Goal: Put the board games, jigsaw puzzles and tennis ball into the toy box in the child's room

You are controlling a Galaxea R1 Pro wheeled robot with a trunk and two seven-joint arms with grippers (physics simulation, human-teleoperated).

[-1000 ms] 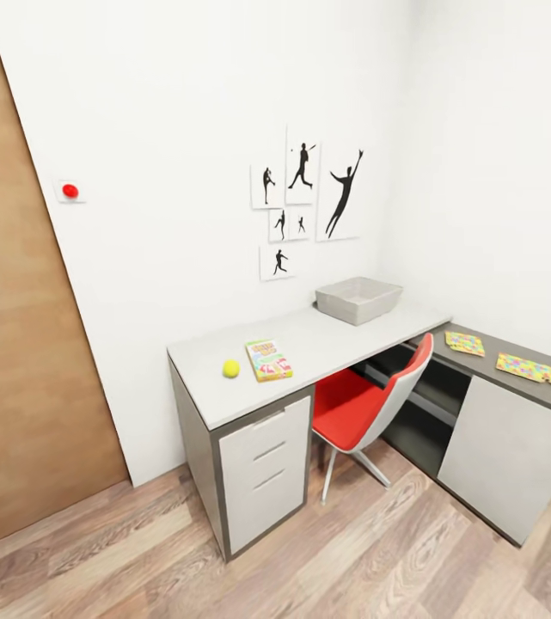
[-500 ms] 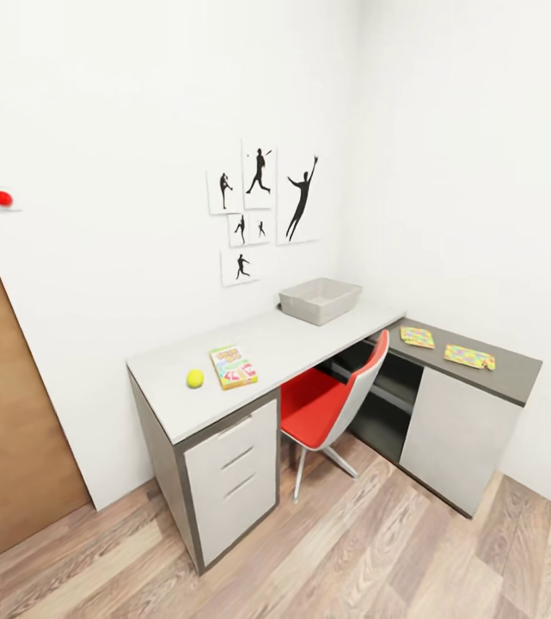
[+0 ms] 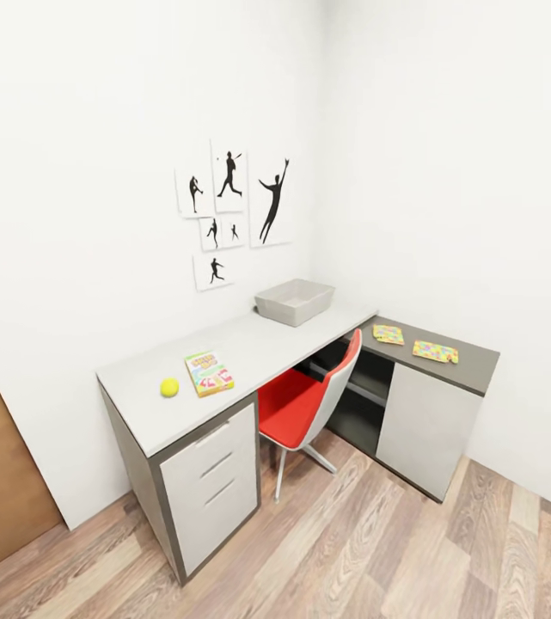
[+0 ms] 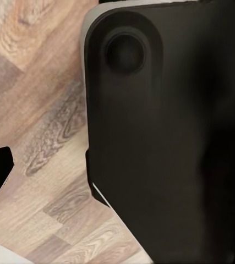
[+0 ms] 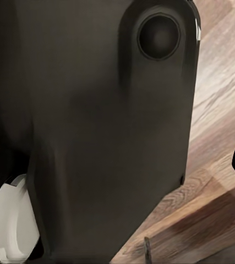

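While the base is out on the wood floor some way short of the L-shaped table, the step in hand reads as approach, no grasp yet. Task items as they lie in head view: tennis ball on the near end of the light top, board game just beside it, apart, not touching; toy box at the far end by the wall, under the silhouette pictures; two jigsaw puzzles flat on the darker wing, near each other, well apart from the box. Bed and its two games not in these views. Both wrist views are blocked by a dark robot body panel w/ floor planks alongside, so cannot tell whether either set of jaws is spread or pressed together. Judgement on doing this well: red chair sits in the knee gap between the drawer unit and the cupboard wing, so prob. best to pull up square to the drawer end, where ball + game are closest, rather than toward the chair. Stop w/ trunk close enough that the box is also reachable, else a second base move is needed. Ball may roll if nudged; come down on it from above. Game box is thin and flat; may need sliding to the table edge for a pinch.
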